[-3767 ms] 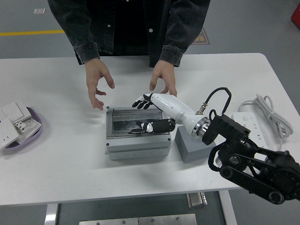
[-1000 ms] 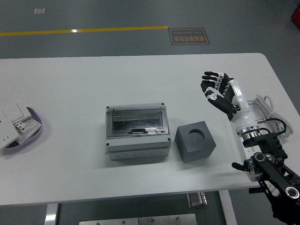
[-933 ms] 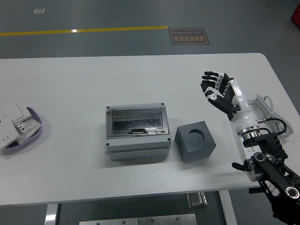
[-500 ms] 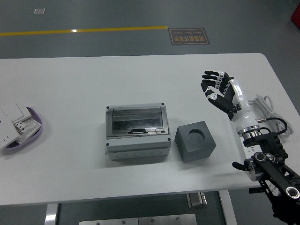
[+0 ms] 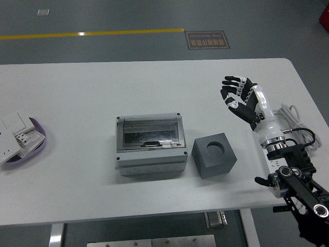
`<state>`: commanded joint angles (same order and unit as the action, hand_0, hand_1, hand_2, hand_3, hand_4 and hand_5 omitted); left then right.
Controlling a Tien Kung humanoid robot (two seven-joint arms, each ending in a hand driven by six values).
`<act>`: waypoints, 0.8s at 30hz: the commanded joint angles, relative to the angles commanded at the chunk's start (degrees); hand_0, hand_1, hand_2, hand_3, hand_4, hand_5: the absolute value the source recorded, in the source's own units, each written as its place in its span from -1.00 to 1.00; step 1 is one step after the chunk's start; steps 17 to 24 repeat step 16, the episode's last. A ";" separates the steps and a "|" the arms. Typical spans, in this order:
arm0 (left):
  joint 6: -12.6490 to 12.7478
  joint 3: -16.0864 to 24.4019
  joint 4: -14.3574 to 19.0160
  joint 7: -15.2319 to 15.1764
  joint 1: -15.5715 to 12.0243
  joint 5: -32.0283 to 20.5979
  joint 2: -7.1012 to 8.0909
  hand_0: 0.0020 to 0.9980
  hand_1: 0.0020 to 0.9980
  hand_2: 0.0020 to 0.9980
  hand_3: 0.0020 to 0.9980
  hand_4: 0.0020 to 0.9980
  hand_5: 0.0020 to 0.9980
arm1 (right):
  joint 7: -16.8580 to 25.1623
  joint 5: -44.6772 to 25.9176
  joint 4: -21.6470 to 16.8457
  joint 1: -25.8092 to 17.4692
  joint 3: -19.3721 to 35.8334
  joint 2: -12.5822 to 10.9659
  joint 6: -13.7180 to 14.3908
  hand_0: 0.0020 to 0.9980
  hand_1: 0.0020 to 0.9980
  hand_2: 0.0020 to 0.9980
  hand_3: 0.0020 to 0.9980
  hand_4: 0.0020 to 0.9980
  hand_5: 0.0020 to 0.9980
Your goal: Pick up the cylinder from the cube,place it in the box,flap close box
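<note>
A grey box (image 5: 150, 144) with a clear hinged flap lying shut on top sits at the table's middle. A dark grey cube (image 5: 214, 154) with an empty round hole in its top stands just right of the box. No cylinder shows on the cube; through the flap I cannot make it out. My right hand (image 5: 237, 98) is raised over the table's right side, well right of the cube, fingers spread and empty. My left arm is out of view.
A purple tray (image 5: 32, 146) with white switch parts lies at the left edge. A white power strip with a coiled cable (image 5: 294, 117) lies at the right edge behind my right arm.
Since 3.8 s ago the person at the far side has left, and my right hand has pulled back from the box. Over the last second it has only drifted slightly.
</note>
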<state>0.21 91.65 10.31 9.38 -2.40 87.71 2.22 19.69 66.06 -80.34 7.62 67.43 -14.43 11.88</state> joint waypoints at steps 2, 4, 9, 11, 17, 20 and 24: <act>0.06 -0.25 0.00 -0.02 -0.01 -0.33 -0.01 0.18 0.23 0.21 0.26 0.30 -0.68 | -0.05 0.04 -0.08 -0.03 0.03 -0.03 0.00 0.51 0.34 0.35 0.34 0.40 -0.59; 0.08 -0.35 0.00 0.07 -0.15 -0.50 -0.04 0.18 0.23 0.21 0.26 0.30 -0.68 | -0.11 0.05 -0.10 -0.17 0.07 -0.05 -0.03 0.51 0.34 0.35 0.34 0.40 -0.59; 0.26 -0.46 0.00 0.25 -0.26 -0.95 0.00 0.18 0.23 0.21 0.26 0.30 -0.68 | -0.16 -0.01 -0.02 -0.42 0.33 0.06 -0.05 0.51 0.33 0.34 0.34 0.39 -0.58; 0.34 -0.75 0.00 0.18 -0.12 -1.33 0.07 0.18 0.23 0.21 0.26 0.30 -0.67 | -0.18 0.00 0.02 -0.40 0.39 0.11 -0.07 0.51 0.33 0.33 0.34 0.39 -0.58; 0.46 -1.11 0.00 0.07 0.22 -1.85 0.20 0.18 0.23 0.21 0.26 0.30 -0.67 | -0.26 0.08 0.07 -0.37 0.61 0.21 -0.08 0.51 0.33 0.33 0.34 0.39 -0.58; 0.46 -1.11 0.00 0.07 0.22 -1.85 0.20 0.18 0.23 0.21 0.26 0.30 -0.67 | -0.26 0.08 0.07 -0.37 0.61 0.21 -0.08 0.51 0.33 0.33 0.34 0.39 -0.58; 0.46 -1.11 0.00 0.07 0.22 -1.85 0.20 0.18 0.23 0.21 0.26 0.30 -0.67 | -0.26 0.08 0.07 -0.37 0.61 0.21 -0.08 0.51 0.33 0.33 0.34 0.39 -0.58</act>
